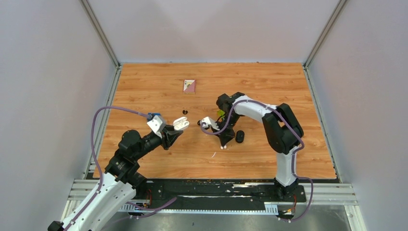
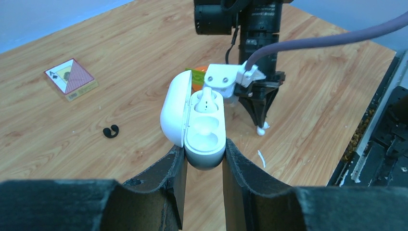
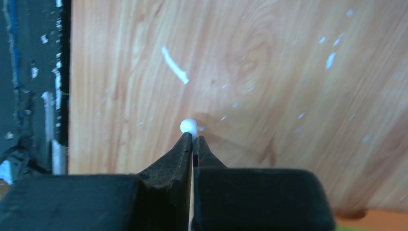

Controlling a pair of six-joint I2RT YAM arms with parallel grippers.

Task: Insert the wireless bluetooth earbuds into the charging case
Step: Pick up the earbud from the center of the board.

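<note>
Left gripper [image 2: 204, 149] is clamping the open white case [image 2: 173, 111] by its lower end, a white bud [image 2: 207, 100] sitting in its far socket, while, rightward, the right gripper [image 3: 192, 139], fingers pressed together, is pinching a second bud [image 3: 188, 126] at its tips, close to the table [image 3: 288, 72].

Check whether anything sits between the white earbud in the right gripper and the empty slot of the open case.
Nothing visible does. The right gripper pinches the white earbud at its tips; the left gripper holds the case open, lid swung aside, near slot bare.
</note>
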